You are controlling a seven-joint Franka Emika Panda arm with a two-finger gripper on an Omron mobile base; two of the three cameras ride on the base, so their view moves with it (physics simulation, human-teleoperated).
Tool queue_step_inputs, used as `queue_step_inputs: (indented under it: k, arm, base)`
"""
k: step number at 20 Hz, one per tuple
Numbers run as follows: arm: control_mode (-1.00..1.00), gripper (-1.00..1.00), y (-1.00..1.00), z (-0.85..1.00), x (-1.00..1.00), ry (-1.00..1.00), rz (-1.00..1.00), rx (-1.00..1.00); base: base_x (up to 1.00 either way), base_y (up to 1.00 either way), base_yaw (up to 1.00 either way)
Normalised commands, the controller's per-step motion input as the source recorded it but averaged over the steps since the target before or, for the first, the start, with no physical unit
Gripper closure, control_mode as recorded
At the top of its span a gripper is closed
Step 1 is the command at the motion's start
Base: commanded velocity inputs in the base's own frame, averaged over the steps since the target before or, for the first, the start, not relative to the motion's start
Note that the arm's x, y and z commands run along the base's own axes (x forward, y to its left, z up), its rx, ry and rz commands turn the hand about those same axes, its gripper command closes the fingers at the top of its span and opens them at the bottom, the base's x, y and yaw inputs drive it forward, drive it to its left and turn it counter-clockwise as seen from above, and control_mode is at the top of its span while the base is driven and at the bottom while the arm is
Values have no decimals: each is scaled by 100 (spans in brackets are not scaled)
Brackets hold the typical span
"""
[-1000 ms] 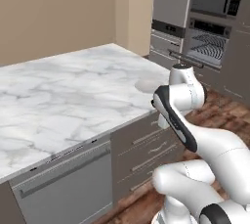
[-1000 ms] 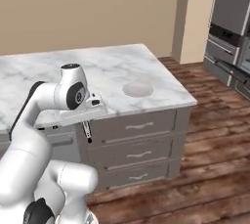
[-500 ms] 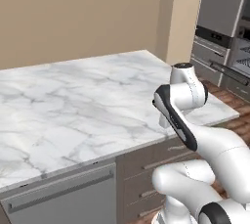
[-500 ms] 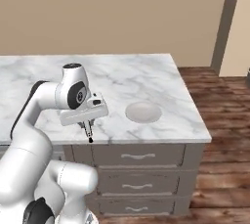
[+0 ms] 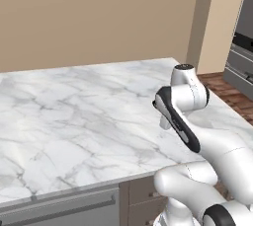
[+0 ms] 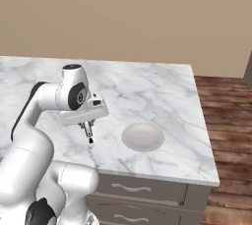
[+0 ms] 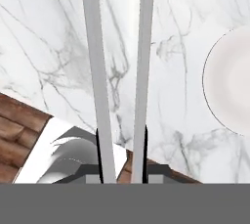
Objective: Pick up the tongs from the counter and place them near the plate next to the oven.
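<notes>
Carrying step — the tool (image 6: 89, 133) is clamped on the tongs (image 7: 119, 66), held above the table (image 6: 162, 91) just left of the plate (image 6: 142, 136); next, I judge, lower and release beside it.

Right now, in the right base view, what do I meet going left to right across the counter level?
Robot arm → end effector holding the tongs → plate → wood floor.

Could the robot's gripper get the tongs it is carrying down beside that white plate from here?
Probably yes. The gripper, shut on the tongs, hangs above the counter just beside the plate, and only bare marble lies between them.
</notes>
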Motion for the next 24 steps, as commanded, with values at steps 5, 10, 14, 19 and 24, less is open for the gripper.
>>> queue_step_inputs:
  k: [5,10,14,19,24]
  arm:
    - [-100,100,-12,-27,83,4,1,8]
    - [-100,100,0,-45,43,0,-9,2]
    - [-100,100,0,-53,18,0,-17,0]
    - [-100,100,0,-48,0,0,-26,0]
    - [-100,100,0,-30,-2,0,-23,1]
  base:
    - [0,0,0]
    - [0,0,0]
    - [0,0,0]
    - [0,0,0]
    - [0,0,0]
